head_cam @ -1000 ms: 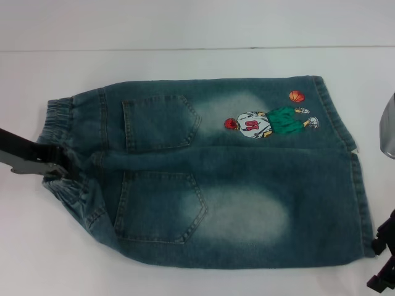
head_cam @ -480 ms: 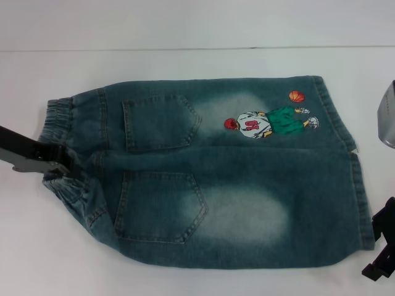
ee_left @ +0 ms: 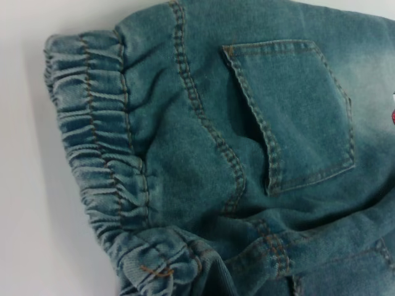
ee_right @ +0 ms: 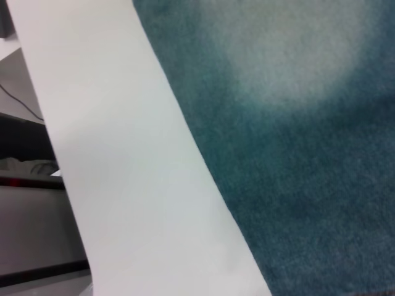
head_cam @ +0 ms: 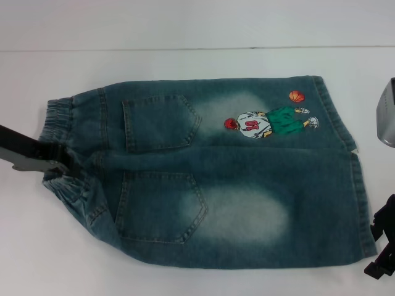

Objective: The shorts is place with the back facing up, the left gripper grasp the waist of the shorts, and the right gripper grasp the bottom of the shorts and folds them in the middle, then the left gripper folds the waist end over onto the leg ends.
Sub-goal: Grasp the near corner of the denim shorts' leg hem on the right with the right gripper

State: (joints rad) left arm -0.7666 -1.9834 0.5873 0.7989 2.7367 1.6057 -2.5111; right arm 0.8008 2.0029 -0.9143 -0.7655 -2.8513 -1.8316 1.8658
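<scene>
Blue-green washed denim shorts [head_cam: 210, 179] flat on white counter [head_cam: 185, 61]; left end effector [head_cam: 58, 166] clamping gathered waist, right end effector [head_cam: 384, 246] just beside hem, state unclear.

The shorts [head_cam: 210, 179] lie flat on the table [head_cam: 185, 61], waist toward my left gripper [head_cam: 52, 165], hems toward my right gripper [head_cam: 384, 246].

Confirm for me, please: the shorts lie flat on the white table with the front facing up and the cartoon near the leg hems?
Not quite: the shorts lie back up, as the head view shows two back pockets; the cartoon is near the hems.
</scene>
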